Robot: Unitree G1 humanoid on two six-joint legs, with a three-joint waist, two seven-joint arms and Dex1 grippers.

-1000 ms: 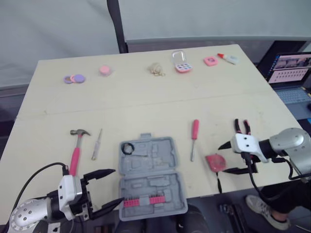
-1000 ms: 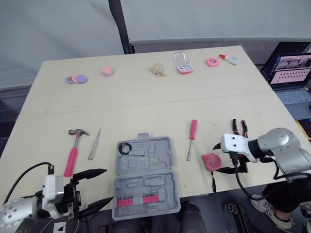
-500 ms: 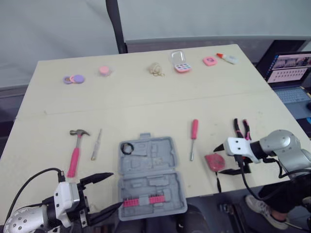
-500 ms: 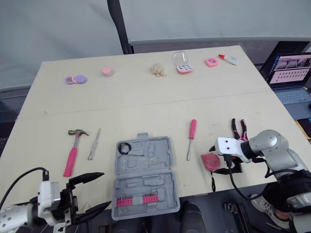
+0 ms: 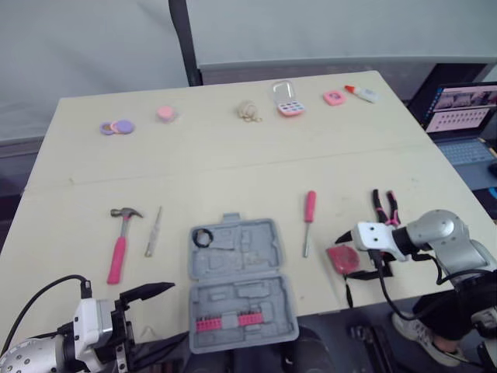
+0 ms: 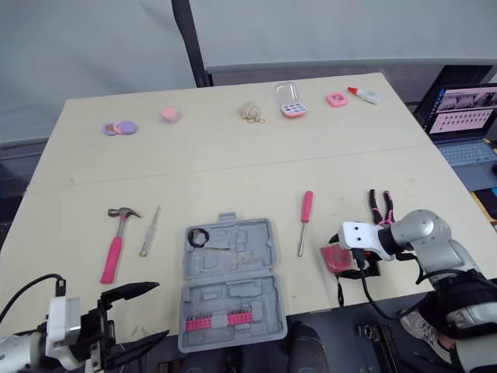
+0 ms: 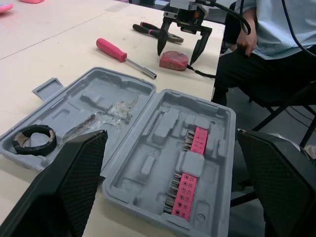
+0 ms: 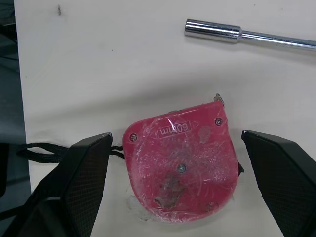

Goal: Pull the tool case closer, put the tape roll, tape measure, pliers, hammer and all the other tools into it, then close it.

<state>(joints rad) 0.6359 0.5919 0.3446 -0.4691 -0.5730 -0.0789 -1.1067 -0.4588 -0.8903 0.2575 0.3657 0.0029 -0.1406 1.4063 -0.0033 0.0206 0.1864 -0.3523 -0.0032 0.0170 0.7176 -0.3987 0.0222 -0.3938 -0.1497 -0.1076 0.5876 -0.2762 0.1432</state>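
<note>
Straddling the tape measure (image 8: 180, 163), the right gripper (image 5: 345, 257) is held with fingers spread wide, one each side, clear of it. Left gripper (image 5: 177, 311) fingers are likewise spread; the unfolded tool case (image 7: 148, 148) is seen just ahead of its fingertips, tape roll (image 7: 32, 151) inside.

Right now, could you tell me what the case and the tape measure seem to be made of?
The case looks like moulded grey plastic with a matte finish: both halves are formed into shaped recesses. The tape measure seems to have a red plastic shell, glossy but scuffed, with raised lettering moulded into it; what is inside cannot be told.
</note>
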